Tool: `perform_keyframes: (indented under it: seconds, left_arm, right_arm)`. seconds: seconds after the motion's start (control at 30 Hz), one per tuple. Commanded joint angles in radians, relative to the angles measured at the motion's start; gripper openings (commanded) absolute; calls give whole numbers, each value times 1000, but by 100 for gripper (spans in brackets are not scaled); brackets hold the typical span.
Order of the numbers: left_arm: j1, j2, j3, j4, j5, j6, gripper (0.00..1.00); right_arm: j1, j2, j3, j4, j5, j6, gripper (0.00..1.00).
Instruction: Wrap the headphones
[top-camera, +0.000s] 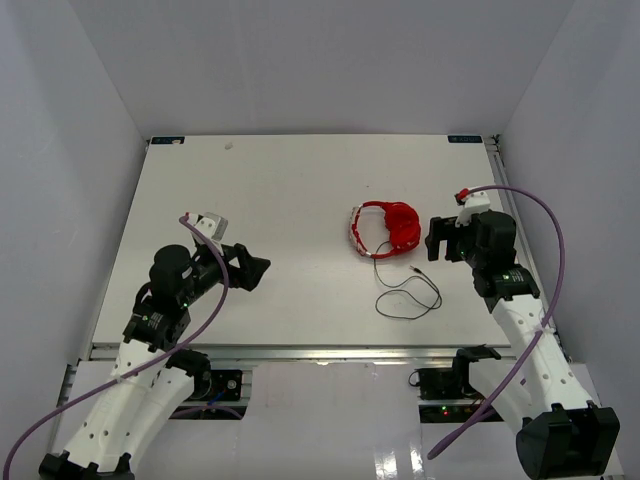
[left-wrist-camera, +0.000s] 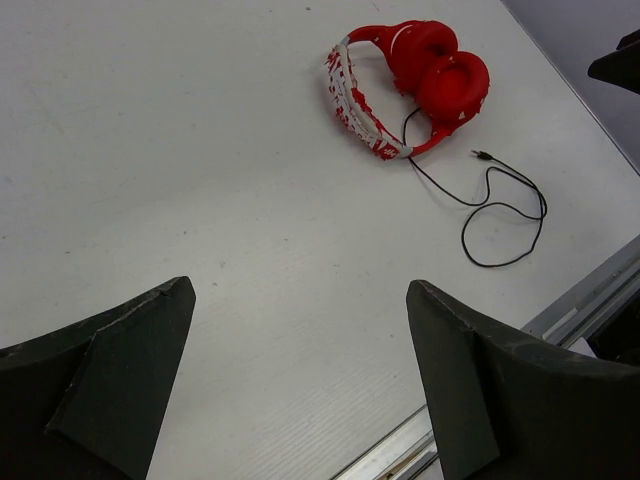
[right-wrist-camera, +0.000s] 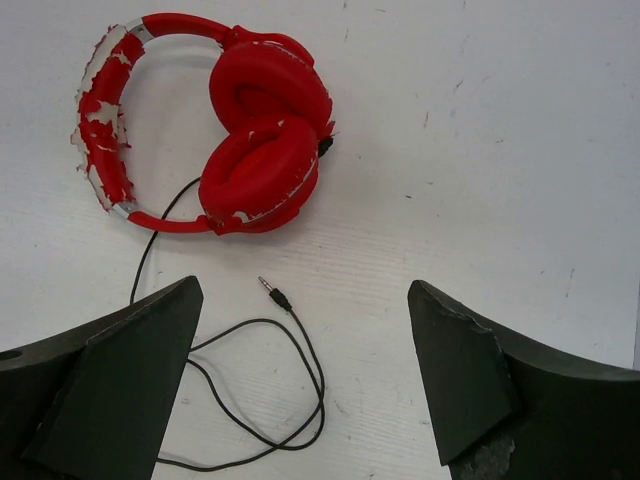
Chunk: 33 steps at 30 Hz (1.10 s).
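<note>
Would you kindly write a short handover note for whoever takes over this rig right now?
Left end effector: open, empty, above the table, far left of the headphones.
Right end effector: open, empty, just right of the earcups, apart from them.
The cable lies in a loose loop nearer the bases, plug free.
Done: nothing wrapped yet. To do: grasp the cable, wind it around the headphones.
</note>
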Motion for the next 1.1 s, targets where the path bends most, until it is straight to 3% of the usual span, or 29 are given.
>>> perform_keyframes:
  seconds: [0.0, 0.2, 0.37, 0.47, 0.5, 0.63, 0.67, 0.7, 0.87, 1.07]
  left_arm:
    - [5, 5, 3, 16, 31, 9, 98]
    - [5, 34, 2, 25, 65, 6, 98]
    - [5, 129, -2, 85, 120, -54, 98]
    - [1, 249, 24, 144, 165, -143, 98]
    - [-22, 367, 54, 146, 140, -199, 98]
    - [-213, 687, 349, 106, -121, -244, 98]
    - [-246, 761, 360, 85, -158, -251, 96]
    - [-272, 862, 492, 53, -187, -272, 90]
    - [-353, 1227, 829, -73, -310, -346, 79]
    - [-424, 1510, 1160, -243, -471, -376, 77]
  right_arm:
    - [-4, -15, -23, 68, -103, -33, 90]
    - [-7, 7, -29, -31, -459, -378, 90]
    - [-36, 21, -71, -30, -684, -468, 90]
    - [-94, 44, -84, -11, -783, -478, 91]
    - [-136, 56, -80, -11, -794, -476, 91]
    - [-250, 115, -72, -18, -872, -468, 97]
    - [-262, 118, -68, -20, -874, -468, 98]
    - [-272, 115, -69, -19, -875, -461, 98]
    - [-293, 91, -74, -20, -871, -455, 98]
    - [-309, 87, -71, -19, -866, -447, 98]
